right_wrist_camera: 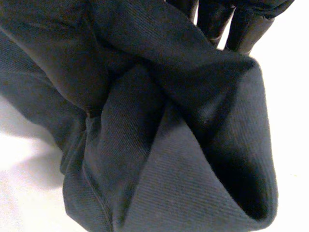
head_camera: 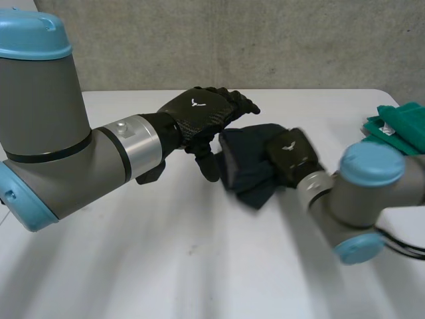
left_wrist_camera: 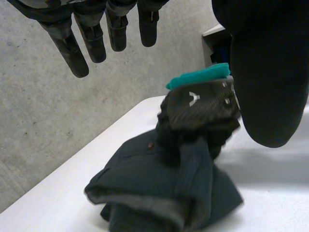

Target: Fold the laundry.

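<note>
A dark navy garment point(head_camera: 247, 167) lies bunched in the middle of the white table point(head_camera: 166, 252). My right hand point(head_camera: 291, 154) sits on its right side with the fingers curled into the cloth. In the left wrist view that right hand point(left_wrist_camera: 198, 104) grips the top of the heap point(left_wrist_camera: 159, 183). In the right wrist view, folds of the cloth point(right_wrist_camera: 159, 145) bunch under the fingers point(right_wrist_camera: 241, 29). My left hand point(head_camera: 199, 113) hovers open just left of the garment, fingers point(left_wrist_camera: 77, 53) straight and thumb apart, touching nothing.
A green cloth point(head_camera: 402, 125) lies at the table's far right edge, also visible behind my right hand as a teal strip point(left_wrist_camera: 200, 75). A grey concrete wall point(head_camera: 232, 40) runs behind the table.
</note>
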